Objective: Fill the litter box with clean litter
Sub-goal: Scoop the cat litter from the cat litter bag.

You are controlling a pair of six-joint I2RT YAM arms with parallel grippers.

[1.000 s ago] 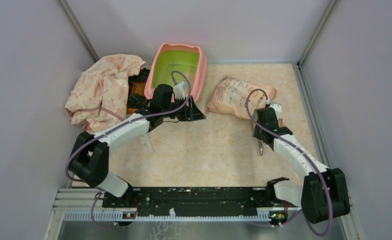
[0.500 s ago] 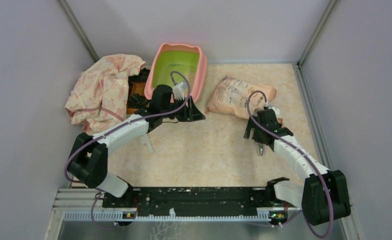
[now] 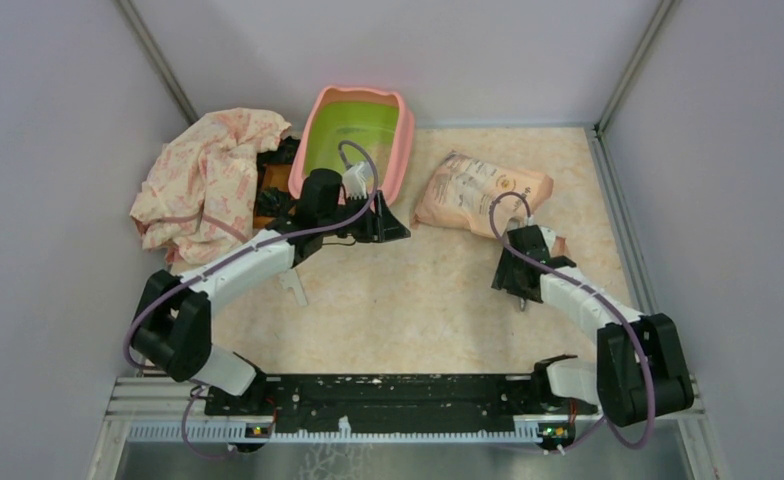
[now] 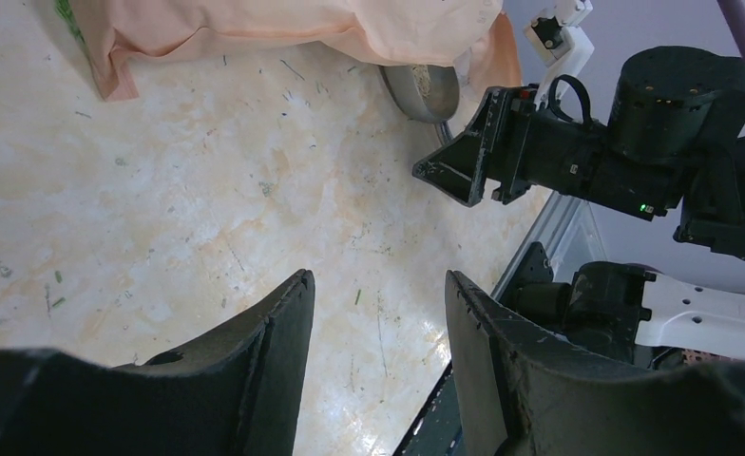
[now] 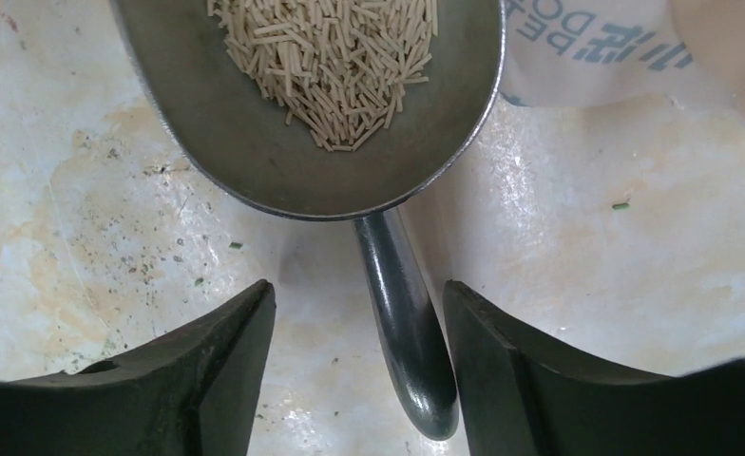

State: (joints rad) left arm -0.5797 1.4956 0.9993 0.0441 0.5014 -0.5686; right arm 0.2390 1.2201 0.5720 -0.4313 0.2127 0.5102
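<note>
The litter box (image 3: pixel 400 150), pink-rimmed and lime-green inside, stands at the back centre. My left gripper (image 3: pixel 393 226) hangs just in front of its near rim, open and empty (image 4: pixel 378 285). The peach bag (image 3: pixel 478 190) lies to the right of the box. Beside the bag a silver scoop (image 5: pixel 255 152) rests on the table with clean litter (image 5: pixel 331 57) in its bowl. My right gripper (image 5: pixel 359 287) is open, and the scoop's handle (image 5: pixel 402 323) lies between the jaws, nearer the right one. From above, only the handle tip (image 3: pixel 521 302) shows under the right gripper (image 3: pixel 513 275).
A crumpled pink-patterned cloth (image 3: pixel 208 175) lies left of the litter box over an orange and black object (image 3: pixel 271 185). Grey walls close in the table on three sides, with a metal rail (image 3: pixel 618 215) along the right edge. The bag's edge (image 5: pixel 597 47) touches the scoop's far side.
My right gripper has opened around the scoop's handle, and its wrist has dropped lower and drawn nearer. The left arm has barely moved.
</note>
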